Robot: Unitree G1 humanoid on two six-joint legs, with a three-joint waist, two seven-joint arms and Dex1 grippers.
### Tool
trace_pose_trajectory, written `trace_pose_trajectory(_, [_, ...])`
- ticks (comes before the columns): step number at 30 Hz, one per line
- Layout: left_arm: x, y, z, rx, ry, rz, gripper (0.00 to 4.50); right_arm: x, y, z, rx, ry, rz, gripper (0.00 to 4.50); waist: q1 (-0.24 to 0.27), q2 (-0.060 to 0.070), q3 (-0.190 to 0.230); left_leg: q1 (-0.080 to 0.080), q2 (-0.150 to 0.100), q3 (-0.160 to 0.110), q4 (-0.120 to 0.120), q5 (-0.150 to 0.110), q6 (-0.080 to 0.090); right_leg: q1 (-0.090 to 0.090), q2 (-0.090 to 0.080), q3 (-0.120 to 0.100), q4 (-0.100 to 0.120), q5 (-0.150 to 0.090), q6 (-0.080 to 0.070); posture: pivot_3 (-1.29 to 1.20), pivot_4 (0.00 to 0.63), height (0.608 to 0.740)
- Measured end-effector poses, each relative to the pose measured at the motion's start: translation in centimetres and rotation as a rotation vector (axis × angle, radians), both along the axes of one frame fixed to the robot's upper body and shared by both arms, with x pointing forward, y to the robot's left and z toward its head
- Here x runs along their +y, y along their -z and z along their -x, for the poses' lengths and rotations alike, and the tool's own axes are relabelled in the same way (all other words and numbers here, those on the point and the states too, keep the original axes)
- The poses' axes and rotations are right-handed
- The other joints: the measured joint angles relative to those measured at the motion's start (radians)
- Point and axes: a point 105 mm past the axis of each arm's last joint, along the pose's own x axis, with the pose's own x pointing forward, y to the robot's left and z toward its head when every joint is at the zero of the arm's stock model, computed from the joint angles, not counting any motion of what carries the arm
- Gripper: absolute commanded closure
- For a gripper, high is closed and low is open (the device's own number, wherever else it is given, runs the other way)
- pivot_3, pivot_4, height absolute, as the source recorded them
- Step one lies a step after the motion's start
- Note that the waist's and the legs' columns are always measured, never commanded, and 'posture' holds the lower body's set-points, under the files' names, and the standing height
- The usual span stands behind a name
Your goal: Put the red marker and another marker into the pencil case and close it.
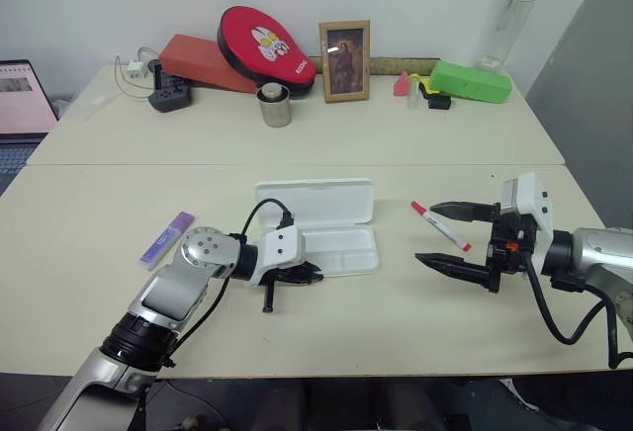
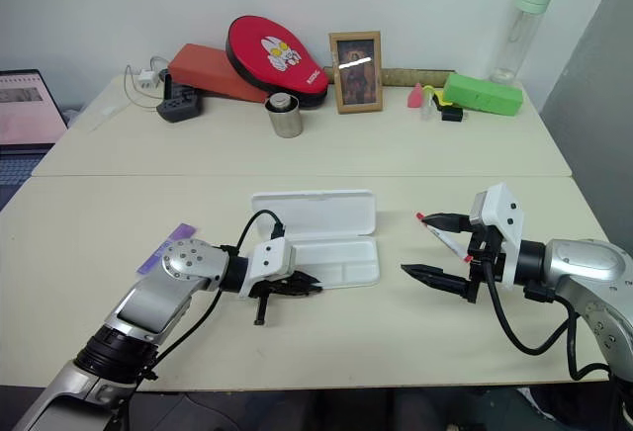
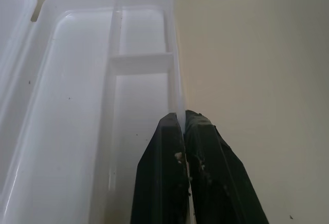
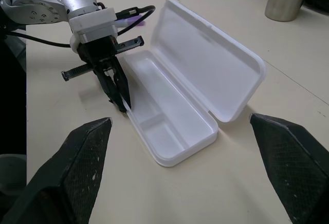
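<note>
The white pencil case (image 1: 341,253) lies open in the middle of the near table, its lid (image 1: 316,202) flat behind the tray and its compartments bare. My left gripper (image 1: 309,275) is at the tray's front, near the middle, shut on the thin front wall, which runs between the fingertips (image 3: 198,131). The red marker (image 1: 440,225) lies on the table to the right of the case. My right gripper (image 1: 427,233) is open wide beside it, one finger on each side of the marker as seen from the head. The purple marker (image 1: 166,238) lies far left, apart from both grippers.
Along the back of the far table stand a metal cup (image 1: 275,105), a photo frame (image 1: 344,60), a red pad (image 1: 265,45), a green box (image 1: 470,82) and a bottle (image 1: 509,21). A laptop (image 1: 20,105) sits at the far left. A seam (image 1: 297,165) joins the two tables.
</note>
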Motion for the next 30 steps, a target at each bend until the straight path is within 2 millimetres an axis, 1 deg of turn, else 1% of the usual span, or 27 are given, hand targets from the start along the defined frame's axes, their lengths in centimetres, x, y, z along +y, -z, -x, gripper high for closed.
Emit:
trace_pose_trajectory(2, [0.0, 0.0, 0.0, 0.005, -0.005, 0.000, 4.50, 0.0, 0.0, 0.0, 0.000, -0.001, 0.000, 0.00, 0.000, 0.000, 0.000, 0.000, 0.000, 0.000, 0.000, 0.000, 0.000, 0.000, 0.000, 0.000, 0.000, 0.000, 0.000, 0.00, 0.150, 0.740])
trace_pose_trajectory(3, [0.0, 0.0, 0.0, 0.007, -0.008, 0.000, 3.98, 0.0, 0.0, 0.0, -0.001, -0.002, 0.001, 0.00, 0.000, 0.000, 0.000, 0.000, 0.000, 0.000, 0.000, 0.000, 0.000, 0.000, 0.000, 0.000, 0.000, 0.000, 0.000, 0.00, 0.150, 0.740])
trace_pose_trajectory(5, [0.0, 0.2, 0.1, 0.018, -0.015, -0.001, 3.52, 0.0, 0.0, 0.0, -0.001, -0.003, 0.001, 0.00, -0.001, 0.000, 0.000, 0.000, 0.000, 0.000, 0.000, 0.000, 0.000, 0.000, 0.000, 0.000, 0.000, 0.000, 0.000, 0.00, 0.150, 0.740])
trace_pose_trajectory(10, [0.1, 0.5, 0.5, 0.034, -0.016, -0.005, 2.57, 0.0, 0.0, 0.0, -0.002, -0.006, 0.000, 0.00, -0.001, 0.000, 0.000, 0.000, 0.000, 0.000, 0.000, 0.000, 0.000, 0.000, 0.000, 0.000, 0.000, 0.000, 0.000, 0.00, 0.150, 0.740])
trace_pose_trajectory(12, [0.1, 0.5, 0.6, 0.034, -0.016, -0.002, 2.29, 0.0, 0.0, 0.0, -0.001, -0.010, 0.000, 0.00, -0.001, 0.000, 0.000, 0.000, 0.000, 0.000, 0.000, 0.000, 0.000, 0.000, 0.000, 0.000, 0.000, 0.000, 0.000, 0.00, 0.150, 0.740])
trace_pose_trajectory(16, [-0.6, -1.4, 1.1, 0.033, 0.000, 0.078, 1.47, -0.2, 0.1, -0.3, 0.010, -0.004, -0.003, 0.00, -0.001, 0.000, 0.000, 0.000, 0.000, 0.000, 0.000, 0.000, 0.000, 0.000, 0.000, 0.000, 0.000, 0.000, 0.000, 0.00, 0.150, 0.740])
trace_pose_trajectory(17, [-0.8, -1.9, 1.2, 0.032, 0.005, 0.098, 1.17, -0.3, 0.2, -0.3, 0.012, -0.003, -0.002, 0.00, -0.001, 0.000, 0.000, 0.000, 0.000, 0.000, 0.000, 0.000, 0.000, 0.000, 0.000, 0.000, 0.000, 0.000, 0.000, 0.00, 0.150, 0.740])
trace_pose_trajectory(18, [-1.0, -2.3, 1.4, 0.029, 0.010, 0.117, 1.02, -0.3, 0.3, -0.4, 0.013, 0.002, -0.002, 0.00, -0.001, 0.000, 0.000, 0.000, 0.000, 0.000, 0.000, 0.000, 0.000, 0.000, 0.000, 0.000, 0.000, 0.000, 0.000, 0.00, 0.150, 0.740])
trace_pose_trajectory(19, [-1.2, -2.8, 1.5, 0.031, 0.012, 0.144, 0.79, -0.5, 0.3, -0.7, 0.012, 0.014, -0.002, 0.00, -0.001, 0.000, 0.000, 0.000, 0.000, 0.000, 0.000, 0.000, 0.000, 0.000, 0.000, 0.000, 0.000, 0.000, 0.000, 0.00, 0.150, 0.740])
trace_pose_trajectory(22, [-1.9, -3.9, 1.6, 0.025, -0.004, 0.211, 0.10, -1.3, 0.3, -2.4, 0.005, 0.101, -0.030, 0.00, -0.003, 0.000, 0.000, 0.000, 0.001, 0.001, 0.000, 0.000, 0.000, 0.000, 0.000, 0.001, 0.000, 0.000, 0.000, 0.00, 0.150, 0.740])
trace_pose_trajectory(23, [-2.1, -4.2, 1.6, 0.022, -0.003, 0.225, 0.02, -1.6, 0.6, -2.8, 0.010, 0.127, -0.026, 0.00, -0.002, 0.000, 0.000, 0.000, 0.001, 0.001, 0.000, 0.000, 0.000, 0.000, 0.000, 0.000, 0.000, 0.000, 0.000, 0.00, 0.150, 0.740])
trace_pose_trajectory(25, [-2.8, -5.7, 1.4, 0.022, -0.032, 0.334, 0.02, -2.5, 1.7, -4.8, 0.027, 0.234, -0.001, 0.00, -0.004, 0.000, 0.000, 0.000, 0.001, 0.001, 0.000, 0.000, 0.000, 0.000, 0.000, 0.001, 0.000, 0.000, 0.000, 0.00, 0.150, 0.740])
trace_pose_trajectory(26, [-3.0, -6.0, 1.5, 0.024, -0.034, 0.352, 0.02, -2.7, 2.1, -5.2, 0.034, 0.255, 0.010, 0.00, -0.004, 0.000, 0.000, 0.000, 0.001, 0.001, 0.000, 0.000, 0.000, 0.000, 0.000, 0.001, 0.000, 0.000, 0.000, 0.00, 0.150, 0.740])
trace_pose_trajectory(27, [-3.3, -6.5, 1.4, 0.021, -0.041, 0.390, 0.02, -3.2, 2.9, -5.9, 0.047, 0.297, 0.038, 0.00, -0.004, 0.000, 0.000, 0.000, 0.001, 0.001, 0.000, 0.000, 0.000, 0.000, 0.000, 0.001, 0.000, 0.000, 0.000, 0.00, 0.150, 0.740])
trace_pose_trajectory(30, [-4.0, -8.1, 0.8, -0.010, -0.075, 0.485, 0.02, -4.3, 5.2, -7.1, 0.111, 0.377, 0.096, 0.00, -0.002, 0.000, 0.000, 0.000, 0.001, 0.002, 0.000, 0.000, 0.000, 0.000, 0.000, 0.001, 0.000, 0.000, 0.000, 0.00, 0.150, 0.740])
